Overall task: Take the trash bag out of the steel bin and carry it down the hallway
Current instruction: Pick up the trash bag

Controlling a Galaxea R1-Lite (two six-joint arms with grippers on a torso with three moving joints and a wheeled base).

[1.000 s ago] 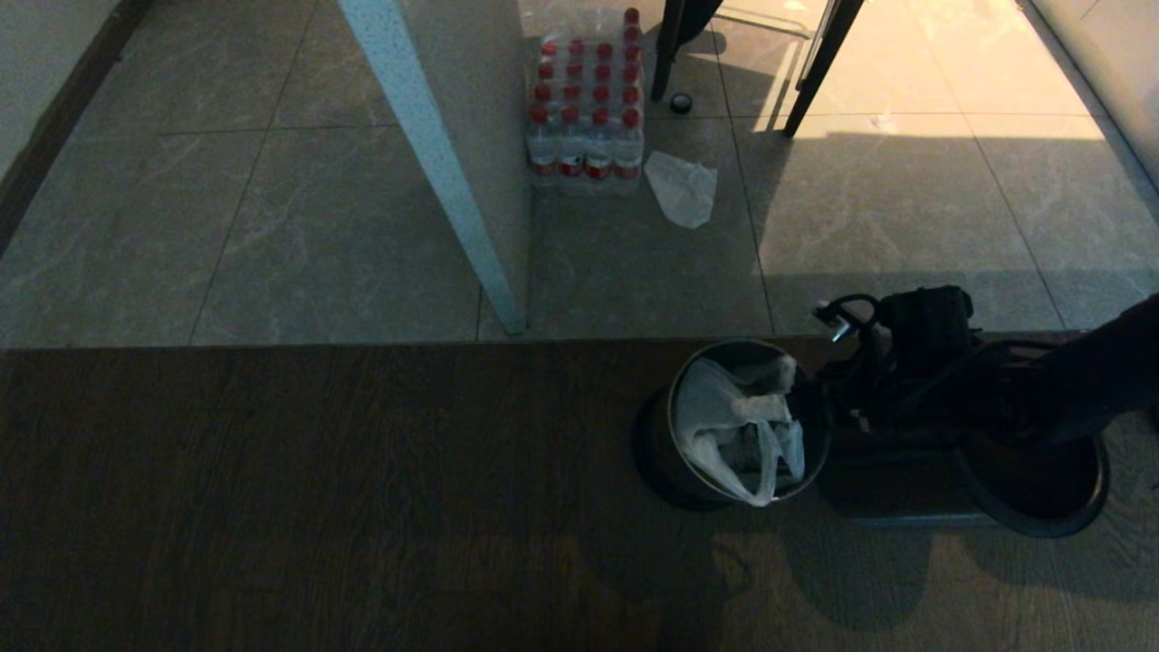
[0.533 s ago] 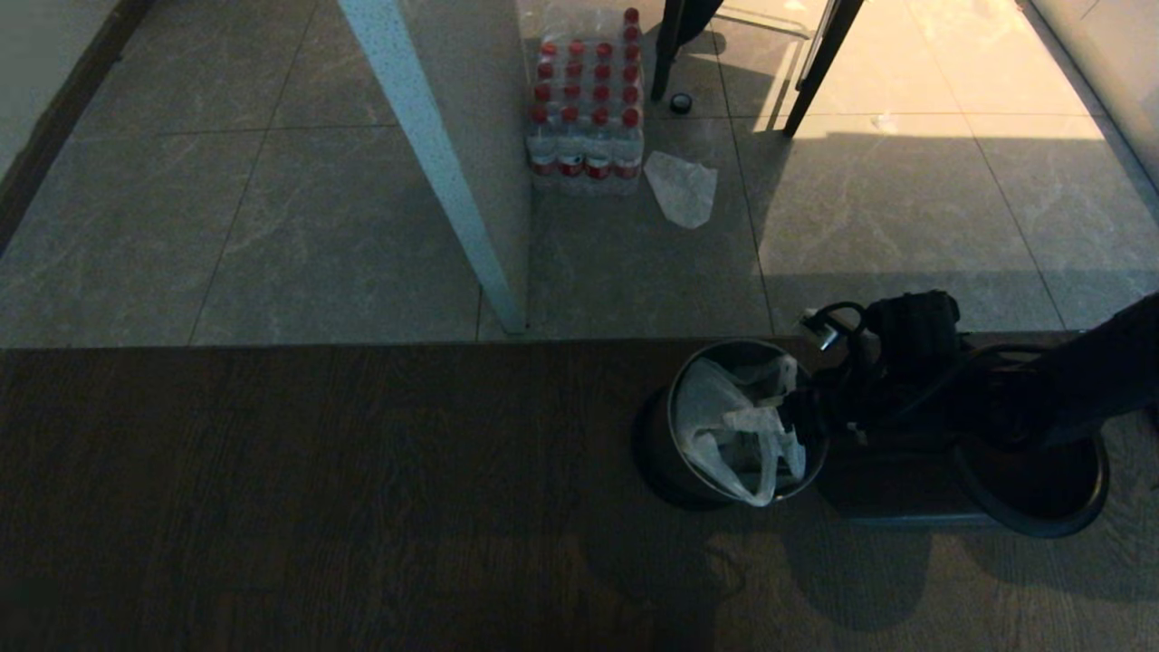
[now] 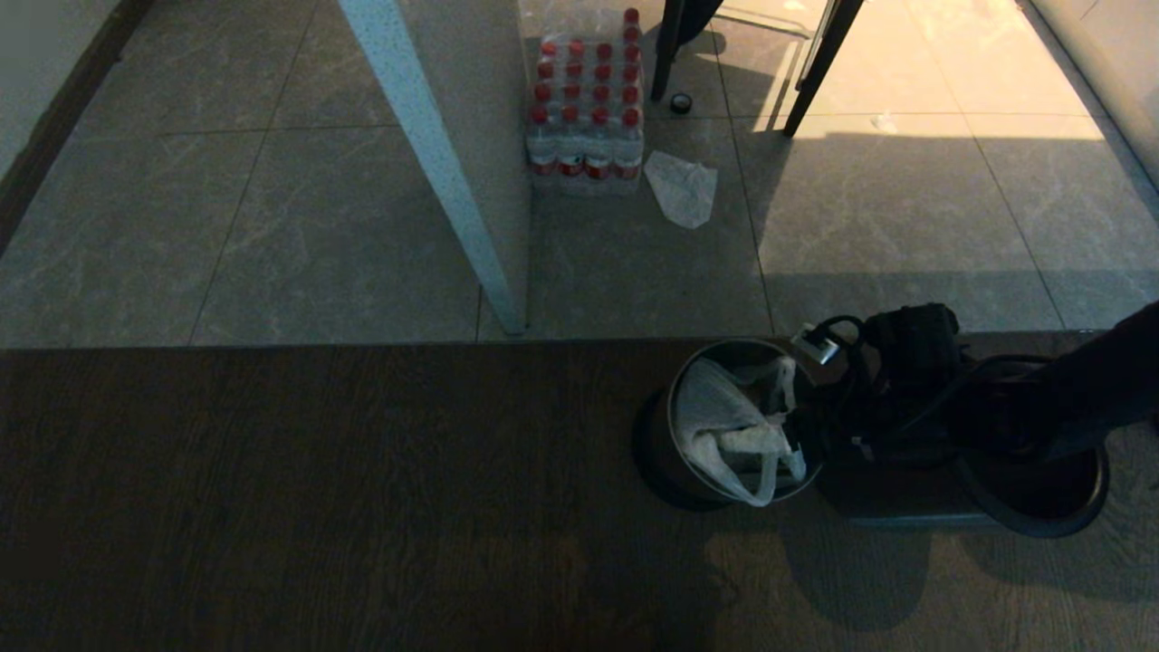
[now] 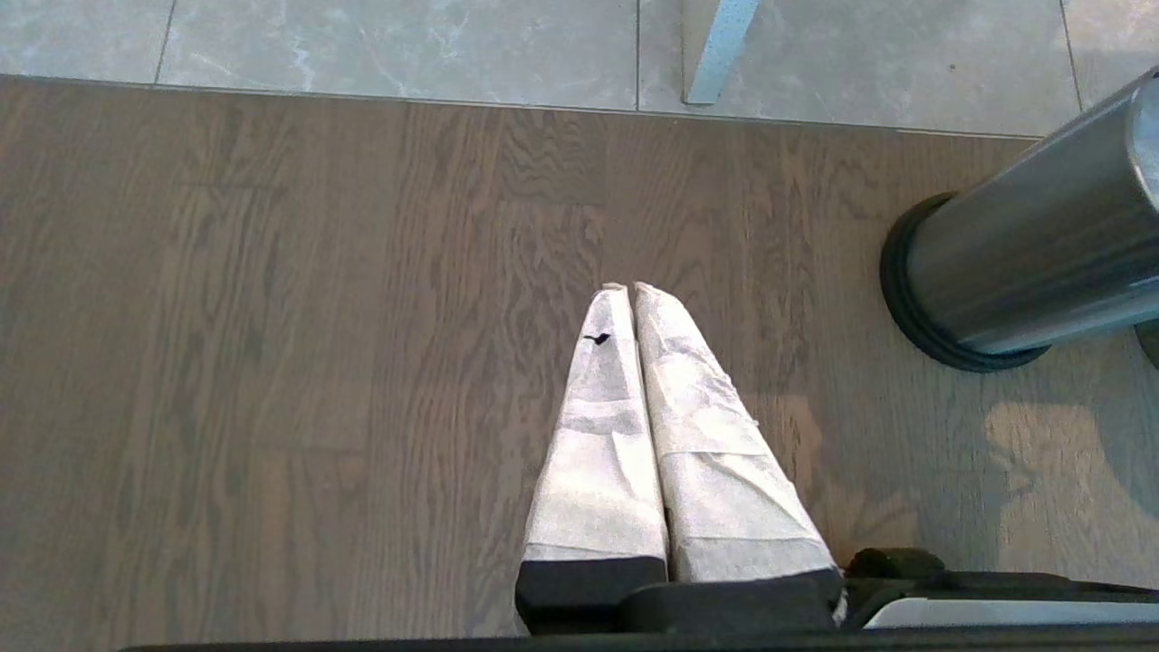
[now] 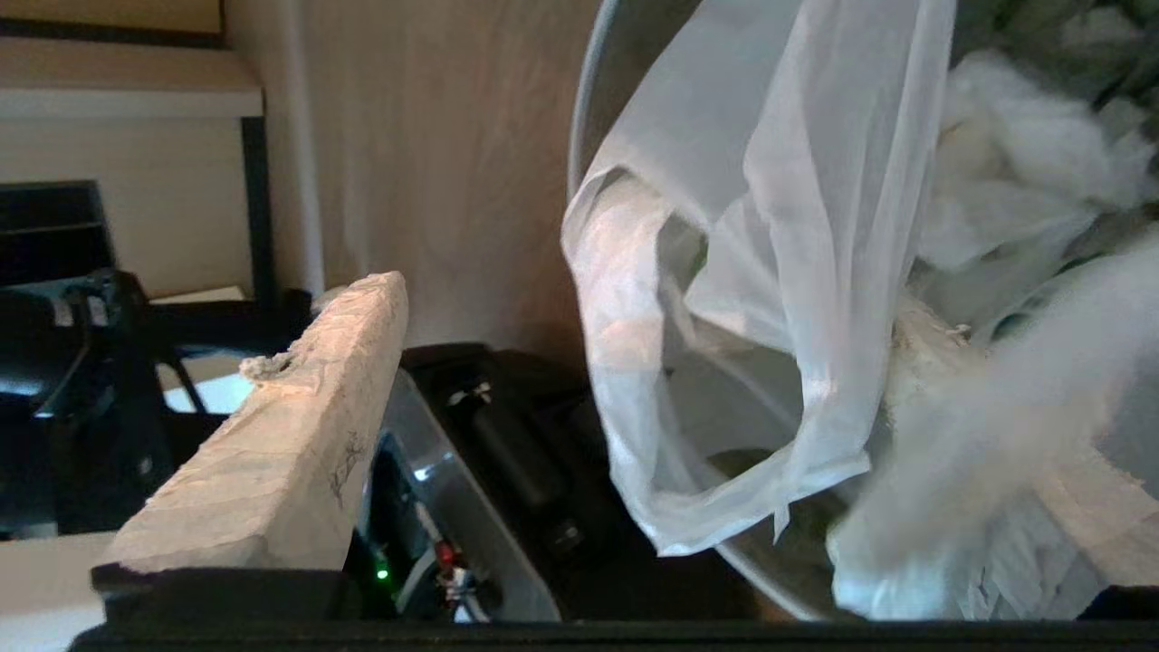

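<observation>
The steel bin (image 3: 659, 453) stands on the dark wood floor, right of centre in the head view, and its shiny side (image 4: 1023, 263) also shows in the left wrist view. The white trash bag (image 3: 724, 424) sits inside it, its thin loop handle (image 5: 770, 299) sticking up. My right gripper (image 3: 801, 418) is at the bin's right rim. That gripper (image 5: 643, 308) is open, with one taped finger (image 5: 299, 407) outside the bin, the other (image 5: 987, 426) inside, and the handle between them. My left gripper (image 4: 629, 290) is shut and empty above the wood floor. The hallway tiles (image 3: 317, 226) lie beyond.
A pack of red-capped water bottles (image 3: 587, 104) and a flat whitish bag (image 3: 681, 186) lie on the tiles past the bin. A pale wall end (image 3: 444, 163) stands left of them and black frame legs (image 3: 819, 68) behind. A round black bin (image 3: 1032, 493) sits right of the steel bin.
My right arm has moved a little left and lower, bringing the open gripper over the bin's right rim. The bag's raised handle has shifted slightly. The left arm has not moved.
</observation>
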